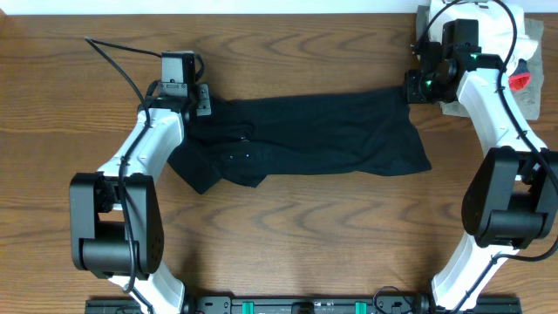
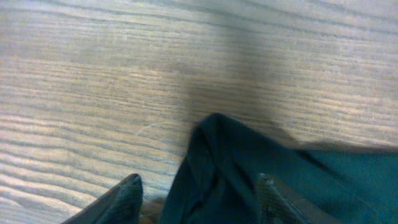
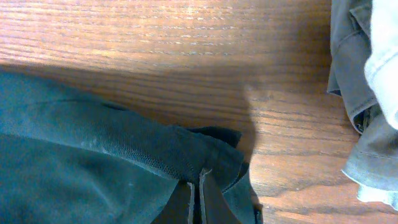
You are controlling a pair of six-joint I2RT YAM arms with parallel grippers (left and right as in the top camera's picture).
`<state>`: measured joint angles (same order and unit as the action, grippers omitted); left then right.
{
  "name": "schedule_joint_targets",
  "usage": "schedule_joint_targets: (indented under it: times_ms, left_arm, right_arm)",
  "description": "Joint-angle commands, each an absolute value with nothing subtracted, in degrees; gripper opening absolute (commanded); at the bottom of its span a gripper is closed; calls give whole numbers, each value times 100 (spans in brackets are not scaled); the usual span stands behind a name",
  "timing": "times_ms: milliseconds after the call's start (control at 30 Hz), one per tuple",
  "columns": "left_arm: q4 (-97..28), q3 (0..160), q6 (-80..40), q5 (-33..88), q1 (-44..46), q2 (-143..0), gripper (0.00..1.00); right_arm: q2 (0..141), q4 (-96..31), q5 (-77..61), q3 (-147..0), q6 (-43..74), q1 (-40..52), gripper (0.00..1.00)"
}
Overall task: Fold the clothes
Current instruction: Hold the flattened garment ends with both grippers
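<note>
The clothes are one black T-shirt (image 1: 314, 139), lying as a wide band across the middle of the table with a crumpled lobe at its left front. My left gripper (image 1: 202, 98) is at its back left corner. In the left wrist view that gripper (image 2: 199, 183) is open, and the shirt's corner (image 2: 230, 162) lies loose on the wood between the fingertips (image 2: 132, 186). My right gripper (image 1: 411, 87) is at the back right corner. In the right wrist view it (image 3: 199, 177) is shut, pinching the shirt's hem (image 3: 149, 149).
A grey garment (image 3: 351, 68) with a white one (image 3: 385, 50) on top lies at the table's back right corner (image 1: 527, 44), close beside the right arm, next to a small red object (image 1: 520, 80). A black cable (image 1: 113, 61) runs across the back left.
</note>
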<state>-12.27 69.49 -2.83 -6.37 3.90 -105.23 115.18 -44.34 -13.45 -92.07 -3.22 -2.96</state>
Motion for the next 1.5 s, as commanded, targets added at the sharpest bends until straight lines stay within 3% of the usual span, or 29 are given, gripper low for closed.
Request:
schedule_joint_targets:
  times_ms: [0,300,633,867,1467]
  left_arm:
    - [-1483,7076,-272,-709,366,-10407,66]
    - [-2613,7076,-285,93,366,-10339,65]
    - [-3022,7035,-285,156,366,-10370,63]
    - [-2930,7019,-285,261,368,-10374,41]
    - [-2665,6993,-196,191,353,-10847,41]
  right_arm:
    - [11531,-4462,-1400,-9212,-392,-255,1]
    - [11533,-4456,-1400,-9212,-392,-248,1]
    - [11533,-4447,-1400,-9212,-392,-198,1]
    - [11533,-4434,-1398,-9212,-392,-180,1]
    - [11533,-4447,-1398,-9212,-440,-178,1]
